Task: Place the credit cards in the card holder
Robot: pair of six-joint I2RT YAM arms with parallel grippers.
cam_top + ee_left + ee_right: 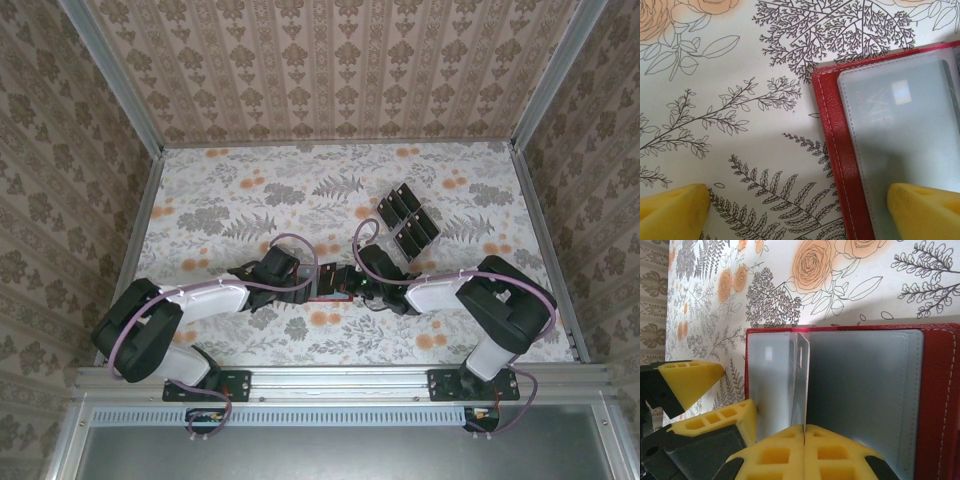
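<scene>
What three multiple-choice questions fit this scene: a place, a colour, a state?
1. The leather-like folding wallet's cover: A red; B blue; C green.
2. Where are the flat black rectangular cards? A in the wallet; B by the left base; C on the floral table, beyond the wallet.
3. The right arm's fingers: A wide open; B shut on a clear inner sleeve; C holding a card.
Answers: A, red stitched border; C, they lie there in the top view; B, fingertips meet on the upright sleeve.
</scene>
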